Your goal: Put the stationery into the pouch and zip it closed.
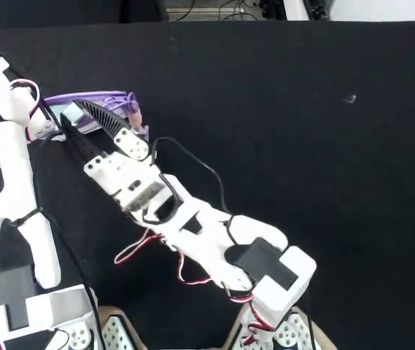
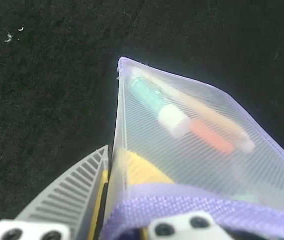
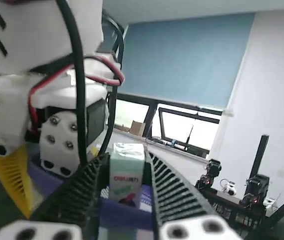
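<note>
pouch (image 1: 94,98), clear with purple trim, is at the left side of the black table (image 1: 302,146), right by both arm tips. left gripper (image 2: 116,160) pinches the pouch at its purple rim: grey ribbed finger (image 2: 72,195) outside against the wall, other jaw on the far side of the rim. inside the pouch a green pen (image 2: 154,100) with a white cap and an orange pen (image 2: 209,137) lie side by side, close together. a yellow shape (image 2: 142,172) shows through the wall next to the gripper, cannot tell if it is stationery or a finger. right arm (image 1: 214,233) lies diagonally across the table from the near edge up to the pouch. right gripper (image 3: 127,160) has its black fingers (image 3: 79,192) pressed on both sides of a small white box (image 3: 126,175) with green print. the box is upright between them, just above the pouch's purple rim, cannot tell if box and pouch touch. zip state not readable. window (image 3: 181,130) of the room behind in the right wrist view
</note>
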